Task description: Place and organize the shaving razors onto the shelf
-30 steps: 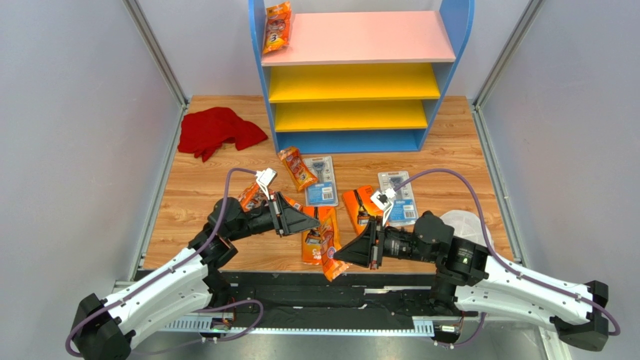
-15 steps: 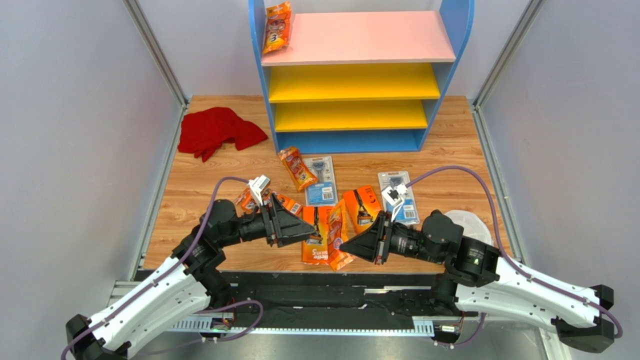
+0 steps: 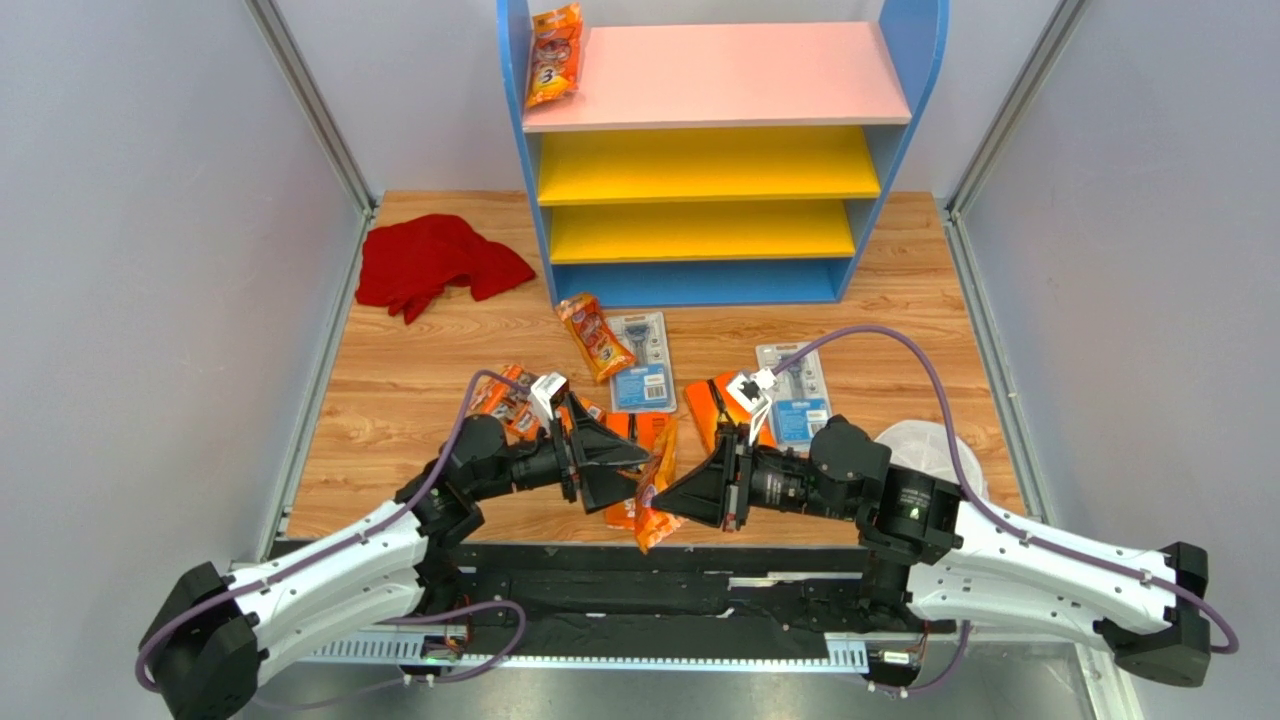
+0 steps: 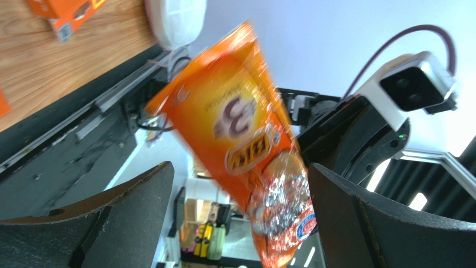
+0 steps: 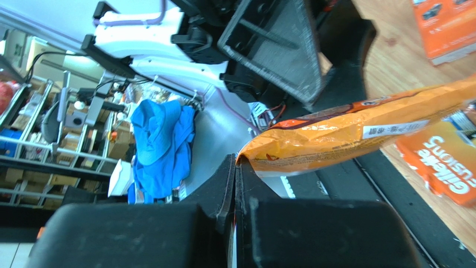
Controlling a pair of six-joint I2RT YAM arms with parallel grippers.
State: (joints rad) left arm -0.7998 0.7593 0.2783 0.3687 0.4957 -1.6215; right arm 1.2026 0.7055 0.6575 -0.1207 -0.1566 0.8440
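My right hand [image 5: 234, 164] is clenched on one end of the orange razor bag [image 5: 346, 134]. Its long axis runs toward my left hand [image 4: 240, 173], spread wide around it, gripping nothing. Both hover well in front of the shelf [image 3: 920, 90], so I reckon the right arm carries.

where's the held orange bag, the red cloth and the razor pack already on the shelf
orange bag [image 4: 240, 128]: left wrist view, its printed middle
red cloth [image 3: 436, 258]: top view, middle of its folds
shelved razor pack [image 3: 553, 54]: top view, its centre
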